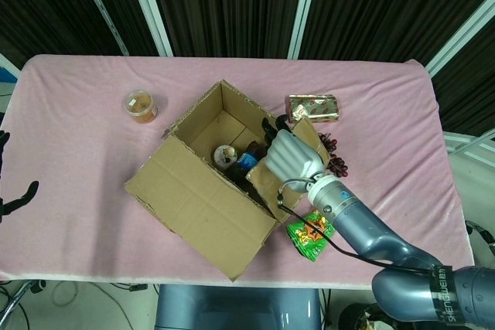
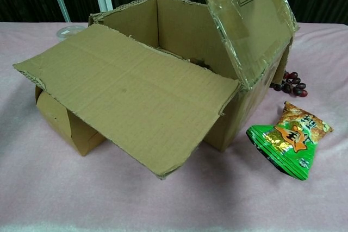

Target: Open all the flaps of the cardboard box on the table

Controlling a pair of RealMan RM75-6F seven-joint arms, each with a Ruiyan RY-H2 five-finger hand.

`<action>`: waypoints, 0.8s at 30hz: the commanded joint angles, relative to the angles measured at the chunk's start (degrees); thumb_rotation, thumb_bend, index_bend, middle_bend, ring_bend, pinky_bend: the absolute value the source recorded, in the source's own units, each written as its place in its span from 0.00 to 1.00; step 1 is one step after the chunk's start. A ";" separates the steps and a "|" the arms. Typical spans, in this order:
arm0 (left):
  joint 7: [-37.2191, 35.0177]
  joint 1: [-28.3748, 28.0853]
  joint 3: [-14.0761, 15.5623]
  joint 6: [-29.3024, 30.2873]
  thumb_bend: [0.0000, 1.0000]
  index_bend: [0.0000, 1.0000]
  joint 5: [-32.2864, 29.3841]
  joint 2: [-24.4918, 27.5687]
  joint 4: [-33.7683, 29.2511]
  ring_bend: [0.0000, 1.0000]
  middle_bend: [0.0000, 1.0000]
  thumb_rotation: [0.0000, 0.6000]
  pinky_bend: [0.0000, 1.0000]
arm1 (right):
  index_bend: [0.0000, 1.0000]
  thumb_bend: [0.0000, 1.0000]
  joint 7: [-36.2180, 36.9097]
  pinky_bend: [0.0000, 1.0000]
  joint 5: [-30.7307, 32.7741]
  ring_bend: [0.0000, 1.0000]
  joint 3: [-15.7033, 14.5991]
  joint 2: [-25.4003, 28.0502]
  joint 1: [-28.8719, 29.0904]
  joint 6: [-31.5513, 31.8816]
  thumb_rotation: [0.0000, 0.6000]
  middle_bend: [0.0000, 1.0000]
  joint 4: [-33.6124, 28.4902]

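Observation:
The cardboard box (image 1: 224, 117) sits mid-table, turned at an angle. Its wide front flap (image 1: 203, 205) lies folded out toward me, and it fills the chest view (image 2: 130, 91). My right hand (image 1: 292, 156) grips the right flap (image 1: 267, 185) at its top edge, with dark fingertips hooked over it. In the chest view that flap (image 2: 250, 20) stands nearly upright, leaning slightly over the opening. Inside the box I see a round can (image 1: 225, 155) and a blue item (image 1: 247, 161). My left hand (image 1: 9, 191) shows only partly at the far left edge, fingers apart, holding nothing.
A green snack bag (image 1: 311, 233) (image 2: 288, 142) lies just right of the box's front corner. Dark grapes (image 1: 335, 158) (image 2: 289, 81) and a gold-red packet (image 1: 312, 107) lie to the box's right. An orange-filled jar (image 1: 141, 106) stands to its left.

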 commanded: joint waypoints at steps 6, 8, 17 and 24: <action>0.25 0.00 -0.10 -0.18 0.23 0.00 -0.13 0.09 -0.13 0.00 0.04 1.00 0.02 | 0.35 0.52 -3.82 0.22 5.47 0.07 -1.98 2.81 5.20 0.24 1.00 0.25 -3.39; 0.30 0.01 -0.08 -0.23 0.23 0.00 -0.12 0.10 -0.16 0.00 0.04 1.00 0.02 | 0.35 0.51 -4.51 0.22 6.20 0.07 -2.36 3.33 6.19 0.09 1.00 0.25 -3.90; 0.55 0.00 -0.19 -0.34 0.23 0.00 -0.18 0.13 -0.14 0.00 0.04 1.00 0.01 | 0.35 0.44 -7.03 0.22 9.13 0.07 -3.70 5.45 10.16 -0.40 1.00 0.24 -6.02; 0.55 -0.02 -0.27 -0.55 0.23 0.00 -0.34 0.18 -0.12 0.00 0.04 1.00 0.01 | 0.35 0.30 -8.82 0.22 10.50 0.07 -4.86 7.85 12.28 -0.56 1.00 0.24 -7.20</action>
